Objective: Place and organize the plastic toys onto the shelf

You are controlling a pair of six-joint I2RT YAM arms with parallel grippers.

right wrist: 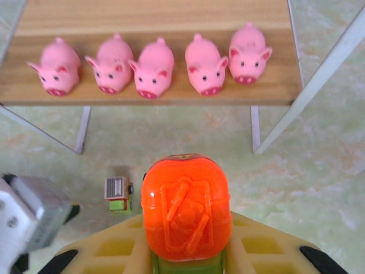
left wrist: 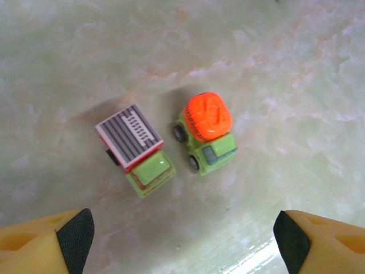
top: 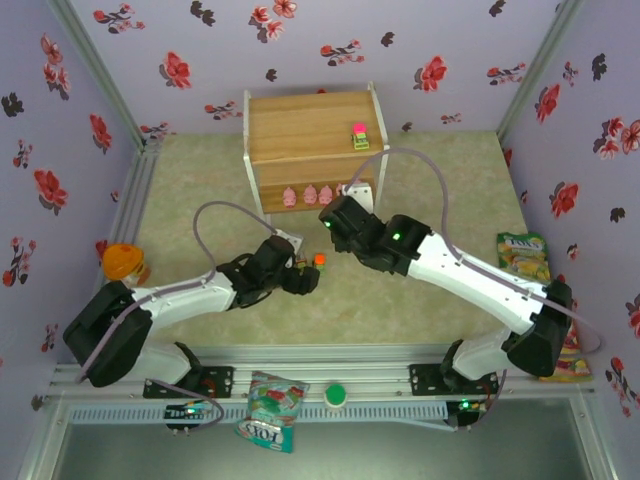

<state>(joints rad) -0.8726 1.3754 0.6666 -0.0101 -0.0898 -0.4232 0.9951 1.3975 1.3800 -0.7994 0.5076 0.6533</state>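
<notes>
Top external | left arm low, jaws wide above cars | right arm angled at shelf, jaws holding orange-topped car

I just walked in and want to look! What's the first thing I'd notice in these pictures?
Probably the five pink pigs lined up on the lower board of the shelf. Next, the bright orange-topped car held in the right gripper, looming in the right wrist view. One pink-topped car sits atop the shelf.

Yellow snack bag, teal snack bag, orange-topped item.
</notes>
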